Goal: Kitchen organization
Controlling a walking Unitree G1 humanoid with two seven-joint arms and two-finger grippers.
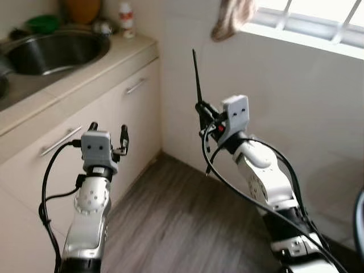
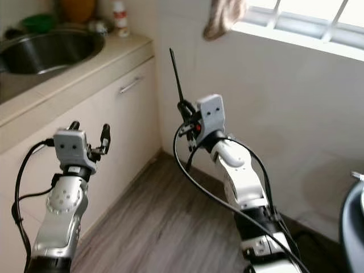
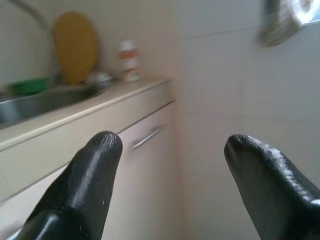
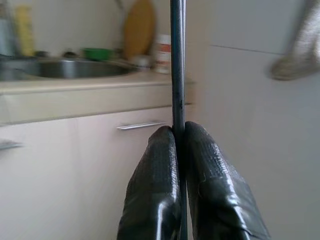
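1. The thin dark rod (image 1: 198,85) is hard to identify: it is a slim black stick, its upper end tapering to a point above the fingers, its lower end running down past them and crossing the arm's black cable. In the right wrist view its top and bottom are both cut off by the frame.
2. The right gripper (image 4: 179,145) has its two fingers pressed together on the rod, which stands nearly upright between the pads.
3. The left gripper (image 1: 108,136) is held up with fingers spread wide and nothing between them.
4. Beyond both sets of fingers stands a cream cabinet (image 1: 114,114) with metal handles, topped by a counter (image 1: 122,54) holding a steel sink (image 1: 54,51).
5. Past the sink, blurred, are a green bowl (image 4: 97,53), a tan board (image 3: 76,47) leaning on the wall and a small white bottle (image 3: 129,60).
6. A cloth (image 1: 232,17) hangs by the window ledge, above the rod's tip; its top is cut off.
7. The head views show grey wood flooring (image 1: 170,227) below the arms.
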